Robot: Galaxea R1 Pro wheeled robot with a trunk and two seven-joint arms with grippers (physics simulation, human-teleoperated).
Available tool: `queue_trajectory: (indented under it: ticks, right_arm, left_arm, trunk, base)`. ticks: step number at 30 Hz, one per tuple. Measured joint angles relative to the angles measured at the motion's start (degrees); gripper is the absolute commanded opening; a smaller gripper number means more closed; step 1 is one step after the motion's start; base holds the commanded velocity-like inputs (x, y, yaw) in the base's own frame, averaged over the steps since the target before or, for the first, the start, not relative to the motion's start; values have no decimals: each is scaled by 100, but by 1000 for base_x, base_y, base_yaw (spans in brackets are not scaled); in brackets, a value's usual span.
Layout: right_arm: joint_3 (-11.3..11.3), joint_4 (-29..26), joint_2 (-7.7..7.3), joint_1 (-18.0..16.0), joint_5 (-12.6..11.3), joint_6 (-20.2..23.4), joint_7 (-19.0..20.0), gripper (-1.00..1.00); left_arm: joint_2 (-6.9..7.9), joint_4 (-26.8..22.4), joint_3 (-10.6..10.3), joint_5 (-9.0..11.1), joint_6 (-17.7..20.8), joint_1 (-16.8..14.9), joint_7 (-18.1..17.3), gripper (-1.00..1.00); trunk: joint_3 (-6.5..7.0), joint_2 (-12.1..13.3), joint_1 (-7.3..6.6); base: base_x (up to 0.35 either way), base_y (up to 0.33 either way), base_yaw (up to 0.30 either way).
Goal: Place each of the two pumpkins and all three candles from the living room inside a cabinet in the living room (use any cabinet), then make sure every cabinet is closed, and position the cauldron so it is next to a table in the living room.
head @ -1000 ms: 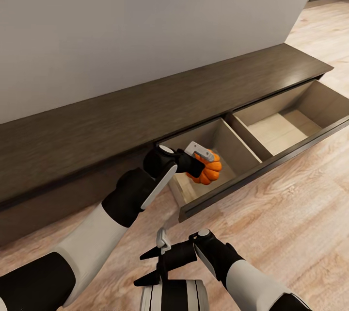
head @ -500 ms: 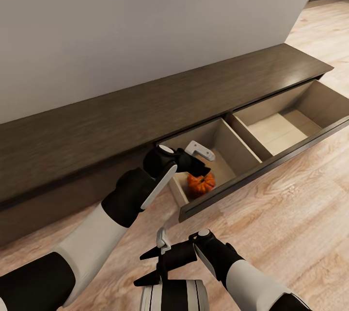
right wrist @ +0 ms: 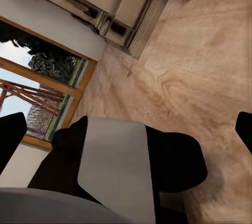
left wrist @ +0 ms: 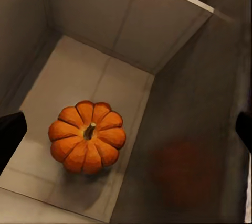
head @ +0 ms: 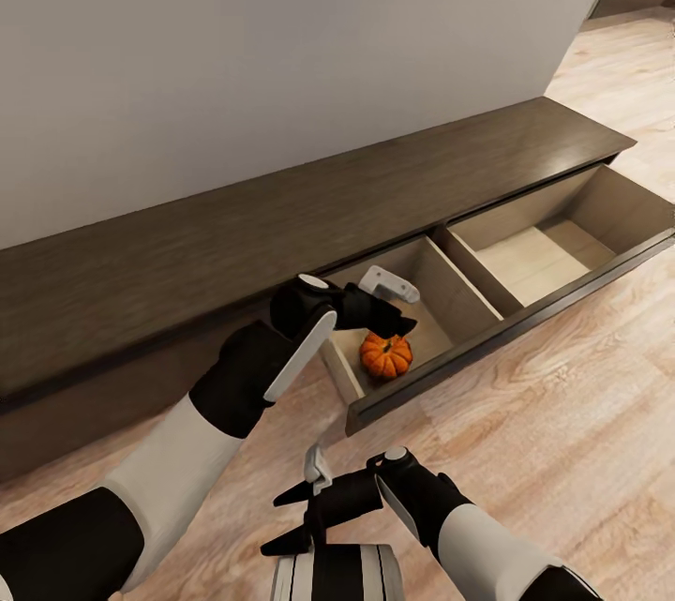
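Your left gripper (head: 392, 301) is hovering over the open drawer of the dark-brown wood cabinet (head: 281, 217), its fingers spread apart and pinching nothing: a pale grey piece on the wrist is reaching out over the compartment while a black finger is angling down toward the pumpkin (head: 386, 354). The small orange pumpkin, ribbed into rounded lobes with a short stem, is sitting upright on the smooth tan floor of the drawer's left compartment (head: 427, 324), near the drawer's front wall and apart from both fingers. From the left wrist camera, the pumpkin (left wrist: 87, 136) is resting well away from the corner where the plain tan walls meet, casting a soft shadow, with a faint orange reflection glowing on the glossy wall next to it. A thin tan divider (head: 469, 270) is separating this compartment from the right-hand one (head: 544, 254), whose flat tan panels are lying bare. The cabinet's long, wood-grained top is running along a plain pale wall (head: 281, 48).

Your right gripper (head: 305, 507) is hanging low near the robot's trunk, over the light wood plank floor (head: 562, 413), its two black pointed fingers held apart and gripping nothing. The right wrist camera is looking past a black and grey arm link (right wrist: 115, 166) toward a wood-framed window (right wrist: 37, 93).
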Motion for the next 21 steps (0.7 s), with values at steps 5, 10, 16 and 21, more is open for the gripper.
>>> queue_trajectory:
  ticks: [5, 10, 16, 21]
  right_arm:
    - [-8, 120, 0, 3, 7, -30, -27, 100]
    - [67, 199, 0, 1, 7, -31, -54, 100]
    - [146, 214, 0, 9, 3, -34, -58, 100]
    - [147, 219, 0, 11, 3, -39, -58, 100]
  left_arm:
    - [67, -47, 16, 393, 2, 0, -2, 100]
    - [86, -61, 17, 706, 0, 0, -2, 100]
    - [118, -141, 22, 792, -4, 1, -10, 100]
    - [162, -233, 21, 799, -6, 1, -10, 100]
  trunk:
    - [111, 7, -13]
    - [221, 14, -25]
    - [348, 22, -41]
    - [458, 28, -54]
  base:
    - [0, 0, 0]
    - [0, 0, 0]
    - [0, 0, 0]
    - [0, 0, 0]
